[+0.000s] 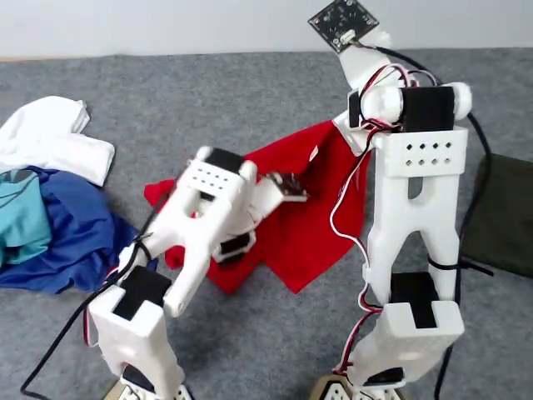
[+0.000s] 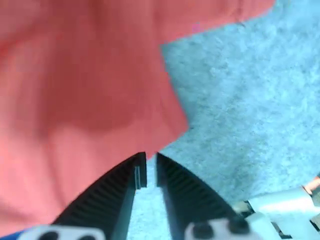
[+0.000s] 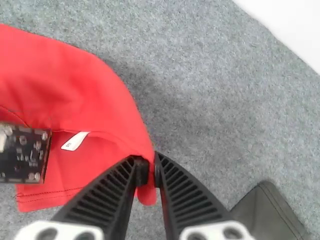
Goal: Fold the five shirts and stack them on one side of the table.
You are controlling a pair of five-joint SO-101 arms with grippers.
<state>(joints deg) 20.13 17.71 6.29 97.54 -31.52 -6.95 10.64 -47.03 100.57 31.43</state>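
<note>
I see the red shirt [image 1: 308,217] lying spread out in the middle of the gray table [image 1: 208,92]. It is not folded yet. My left arm [image 1: 208,208] leans over the near left part of it. My right arm [image 1: 416,167] stands tall by its far right corner.

The left gripper [image 2: 146,162] has its fingers almost together, with just a thin slit between them. The red edge lies close to the tips but is not nipped there. The cloth hangs close to the left wrist camera.

The right gripper [image 3: 146,167] is squeezed tight on the red shirt's edge. A little bit of red pokes out below the fingers. A small white tag [image 3: 75,141] sits on the shirt close by.

On the far left of the table is a loose heap of more shirts. There is a white shirt [image 1: 50,137] at the back, a blue shirt [image 1: 67,242] in front, and a teal shirt [image 1: 21,217] on top of the blue one. A dark cloth [image 1: 500,217] lies flat at the right edge, apart from the red shirt.
</note>
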